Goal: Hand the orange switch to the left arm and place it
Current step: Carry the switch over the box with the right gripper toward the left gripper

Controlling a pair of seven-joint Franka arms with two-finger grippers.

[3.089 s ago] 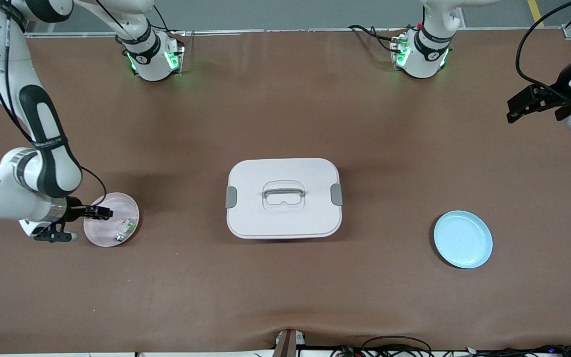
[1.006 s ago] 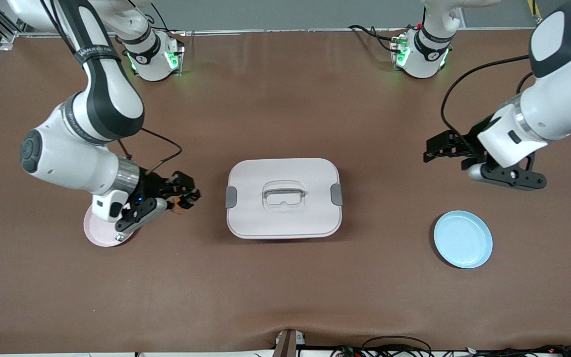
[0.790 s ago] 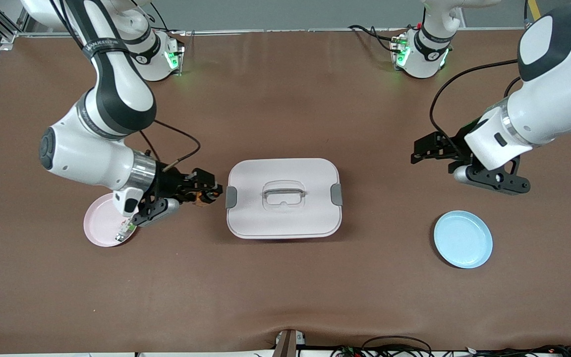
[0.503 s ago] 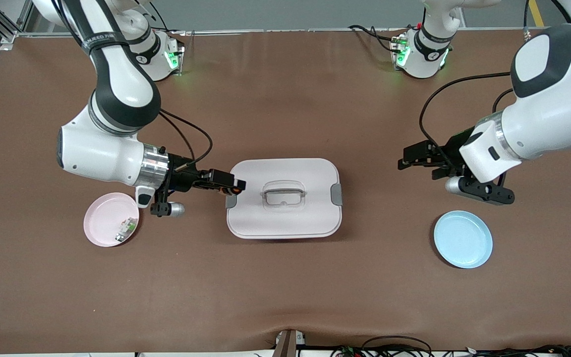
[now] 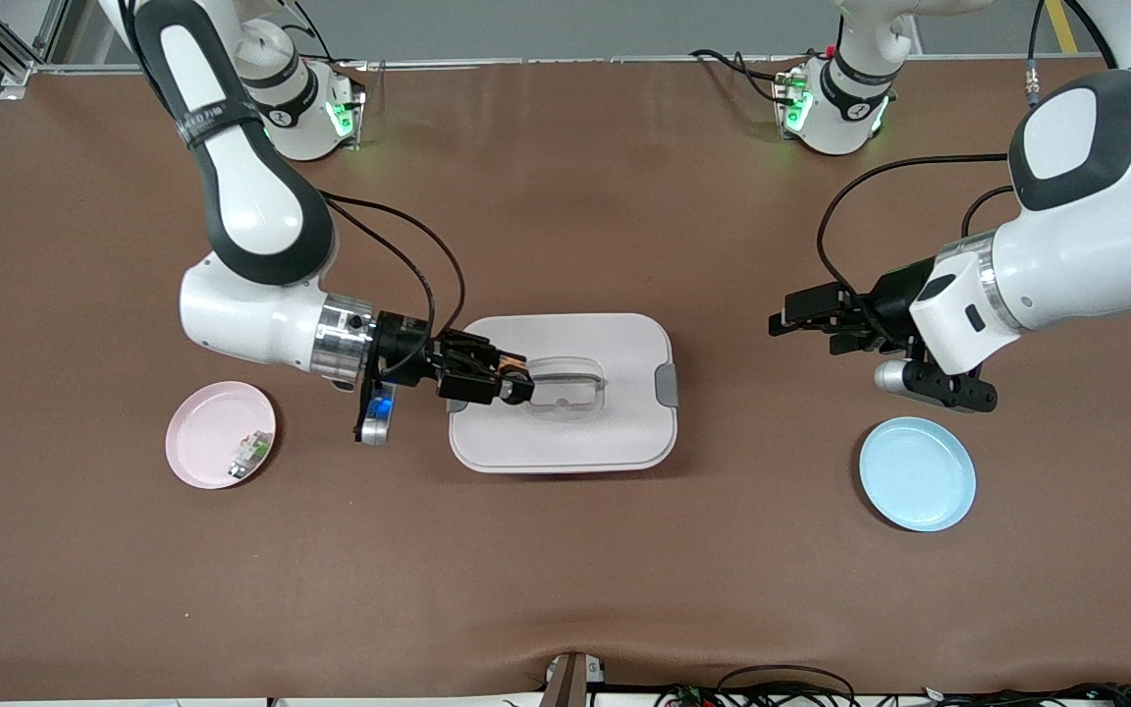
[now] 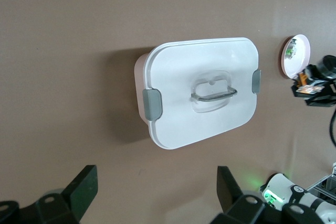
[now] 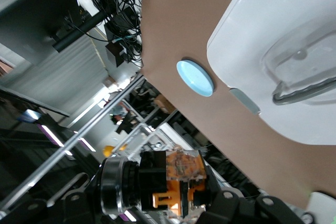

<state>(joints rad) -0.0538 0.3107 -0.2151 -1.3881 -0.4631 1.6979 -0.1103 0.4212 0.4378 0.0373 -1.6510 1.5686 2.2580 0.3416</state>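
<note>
My right gripper (image 5: 505, 380) is shut on the orange switch (image 5: 515, 371) and holds it over the lid of the white box (image 5: 615, 412), at the box's edge toward the right arm's end. In the right wrist view the black and orange switch (image 7: 176, 182) sits clamped between the jaws, with the box (image 7: 294, 40) below it. My left gripper (image 5: 801, 329) is open and empty, in the air over the table between the box and the light-blue plate (image 5: 917, 474), and points at the box. The left wrist view shows its spread fingers (image 6: 81, 187), the box (image 6: 178, 114) and the switch (image 6: 308, 87) farther off.
A pink plate (image 5: 207, 432) lies toward the right arm's end of the table and holds a small white-and-green component (image 5: 249, 450). The box has grey side latches (image 5: 666, 383) and a recessed handle (image 5: 565, 378). Cables lie along the table edge nearest the front camera.
My right arm has carried the switch from above the pink plate to over the box lid. My left gripper has come down and moved toward the box.
</note>
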